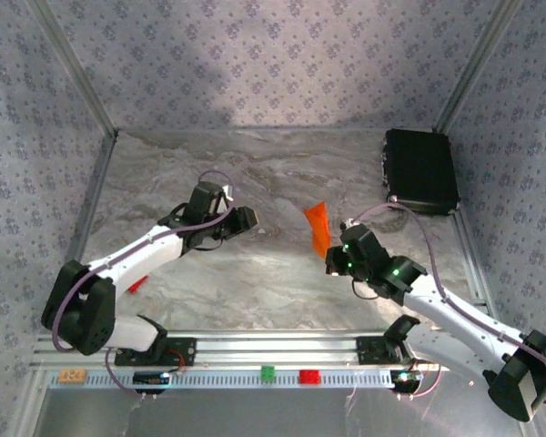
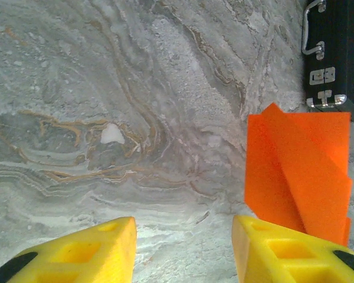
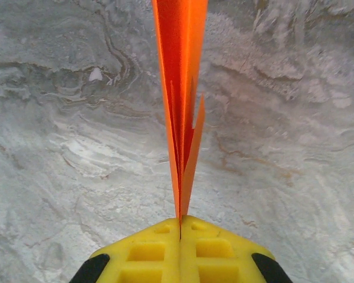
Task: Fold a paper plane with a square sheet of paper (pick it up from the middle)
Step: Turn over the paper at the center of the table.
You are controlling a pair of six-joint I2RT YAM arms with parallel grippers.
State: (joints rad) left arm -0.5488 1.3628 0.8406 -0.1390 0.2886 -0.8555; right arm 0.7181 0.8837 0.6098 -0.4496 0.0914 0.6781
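Note:
The bright orange sheet of paper (image 1: 318, 228) is folded into a slim, layered plane shape and stands on edge above the marble table, right of centre. My right gripper (image 3: 180, 227) is shut on its lower edge, and the folded layers (image 3: 180, 88) rise straight up from between the yellow fingers. In the top view this right gripper (image 1: 328, 254) sits just below the paper. My left gripper (image 1: 254, 218) hovers to the left of the paper, apart from it. Its yellow jaws (image 2: 184, 247) stand open with only table between them, and the paper (image 2: 298, 171) lies just beyond its right finger.
A black box (image 1: 421, 170) with metal latches (image 2: 324, 88) lies at the back right. On the front rail sit a small green block (image 1: 267, 372), a red block (image 1: 308, 376) and a yellow-orange block (image 1: 71, 375). Something small and red (image 1: 136, 284) lies under the left arm.

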